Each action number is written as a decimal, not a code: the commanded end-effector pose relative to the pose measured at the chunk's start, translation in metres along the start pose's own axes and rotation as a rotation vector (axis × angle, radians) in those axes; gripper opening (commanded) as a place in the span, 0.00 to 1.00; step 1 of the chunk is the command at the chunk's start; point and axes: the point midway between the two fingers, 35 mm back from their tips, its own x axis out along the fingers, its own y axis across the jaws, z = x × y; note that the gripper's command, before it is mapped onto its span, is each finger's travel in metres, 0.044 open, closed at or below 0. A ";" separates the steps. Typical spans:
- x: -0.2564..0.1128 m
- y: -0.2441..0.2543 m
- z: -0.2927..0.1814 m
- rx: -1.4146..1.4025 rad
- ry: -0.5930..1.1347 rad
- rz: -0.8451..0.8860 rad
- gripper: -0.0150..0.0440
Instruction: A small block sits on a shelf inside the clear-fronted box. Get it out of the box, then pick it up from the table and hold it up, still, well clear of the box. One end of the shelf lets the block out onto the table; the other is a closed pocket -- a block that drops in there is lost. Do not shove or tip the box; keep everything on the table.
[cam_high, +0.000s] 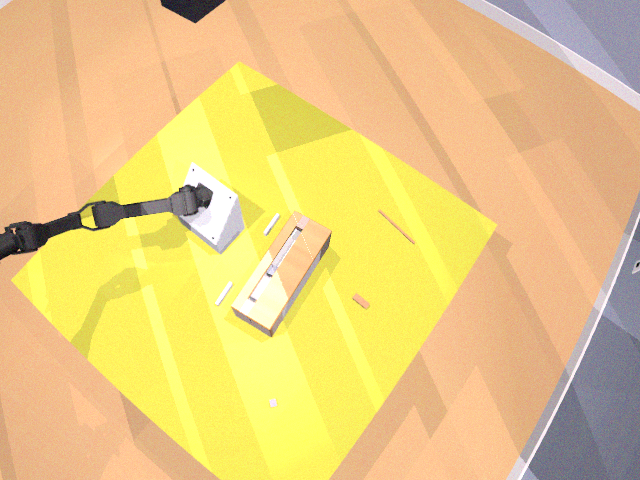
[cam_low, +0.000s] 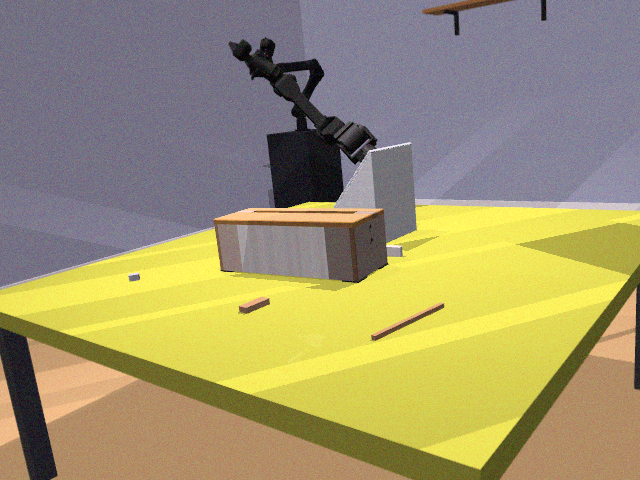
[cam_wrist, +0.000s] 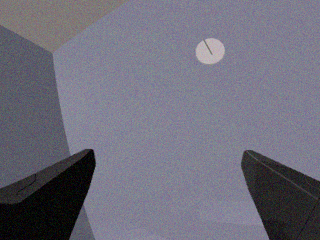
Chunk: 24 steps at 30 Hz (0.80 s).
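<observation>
The box (cam_high: 296, 275) (cam_low: 299, 217) stands upright on the yellow table, with a long slot in its wooden top. A small grey-blue piece (cam_high: 271, 269) shows through the slot near mid-length; it may be the block on the shelf. The pale front panel (cam_low: 283, 253) shows no clear interior. A small pale cube (cam_high: 272, 402) (cam_low: 134, 276) lies on the table away from the box; I cannot tell whether it is the task's block. My gripper (cam_low: 232, 45) (cam_wrist: 169, 158) is open and empty, raised high and far from the box. It is outside the top view.
My arm rises from a white wedge mount (cam_high: 219, 217) (cam_low: 394, 191) beside the box. Two white bars (cam_high: 271, 224) (cam_high: 223, 293) lie between mount and box. A wooden stick (cam_high: 396, 226) (cam_low: 408, 321) and a short wooden piece (cam_high: 360, 301) (cam_low: 254, 304) lie on the other side. Another arm stands on a black pedestal (cam_low: 305, 170).
</observation>
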 end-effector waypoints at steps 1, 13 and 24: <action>0.007 0.071 0.003 -0.006 0.035 0.157 0.93; -0.004 0.228 0.005 -0.019 0.117 0.507 0.93; -0.056 0.367 -0.008 -0.042 0.246 0.837 0.93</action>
